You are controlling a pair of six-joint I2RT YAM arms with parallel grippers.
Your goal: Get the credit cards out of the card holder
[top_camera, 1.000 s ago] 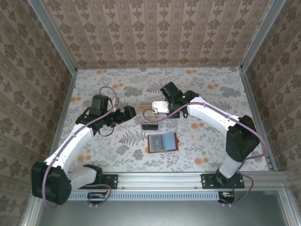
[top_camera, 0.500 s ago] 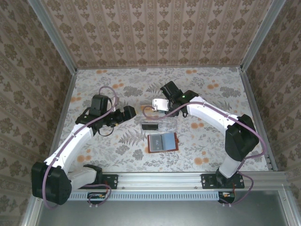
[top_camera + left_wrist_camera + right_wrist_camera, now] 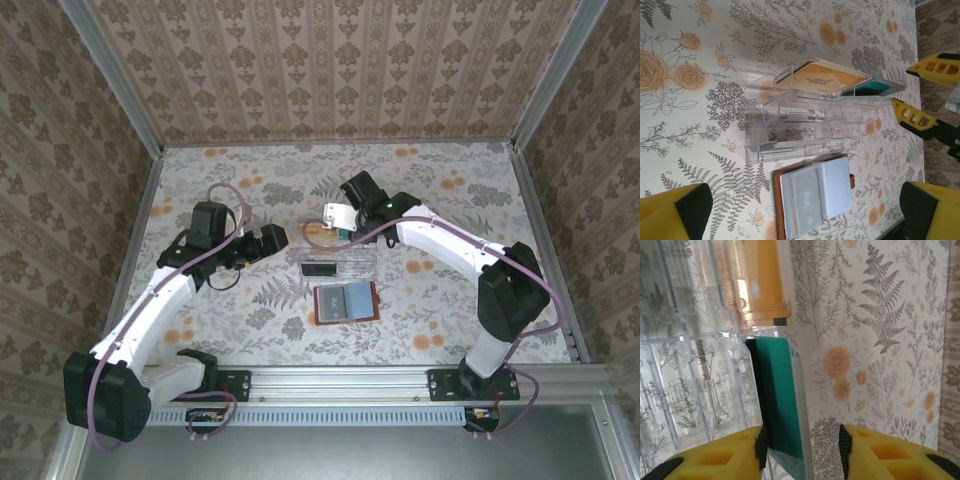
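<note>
– Wallpapered walls (image 3: pixel 350 70) enclose a floral-print table (image 3: pixel 450 310), seen from the top camera. Where is the card holder?
– On the table, the card holder (image 3: pixel 346 301) lies open with its pockets up, just on the near side of the clear tray (image 3: pixel 345 262). An orange card (image 3: pixel 319 236) and a teal card (image 3: pixel 320 268) sit in separate tray compartments.
– And the grippers?
– To the left of the tray, and apart from it, the left gripper (image 3: pixel 272 240) hovers. At the tray's far edge is the right gripper (image 3: pixel 332 230).
– Left wrist view?
– Its own fingers (image 3: pixel 680 212) are spread wide and grasp nothing. The orange card lies flat over the far compartment. Beside it is the teal card (image 3: pixel 872 89), its end between the right arm's yellow fingers. The holder's grey-blue sleeves show a VIP mark.
– Right wrist view?
– The jaws are parted and do not clamp. The teal card lies between the pads (image 3: pixel 761 445), close to one, with table showing before the other.
</note>
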